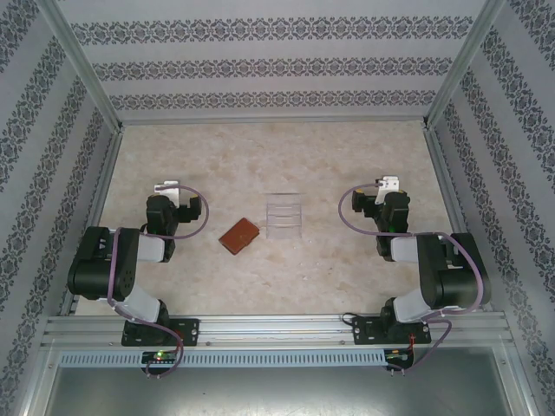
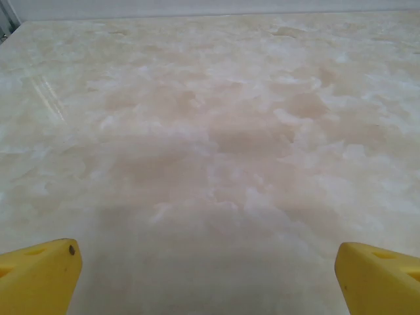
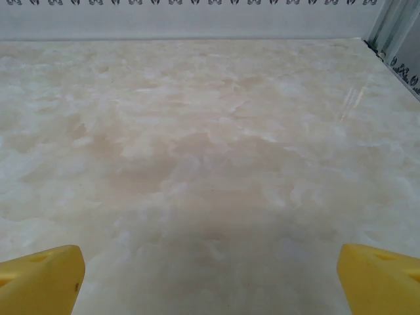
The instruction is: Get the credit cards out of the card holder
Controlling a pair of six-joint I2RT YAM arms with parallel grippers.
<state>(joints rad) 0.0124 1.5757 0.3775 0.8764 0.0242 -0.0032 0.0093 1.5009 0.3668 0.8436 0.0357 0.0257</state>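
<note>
Here the card holder [image 1: 240, 235], a small reddish-brown leather wallet, lies folded shut on the marbled beige table [image 1: 277, 156]. It sits a little left of the middle, turned at an angle to the table's edges. Just to its right, apart from it, stands a clear plastic tray [image 1: 284, 217] whose thin see-through walls barely show against the surface.

The left claw [image 1: 166, 187] sits to the left of the card holder, well apart from it and pointing toward the far wall. It is released: in the left wrist view its yellow fingers [image 2: 39, 275] stand wide at the two lower corners, with bare table between them.

The right claw [image 1: 388, 184] sits to the right of the tray, also well apart and pointing the same way. It too is released and grasps nothing. In the right wrist view its yellow fingertips [image 3: 41, 279] are spread to the lower corners over bare table, and the base of the far wall runs along the top.

Both arms are folded back near their bases at the near edge, and patterned walls [image 1: 277, 74] enclose the table on three sides.
</note>
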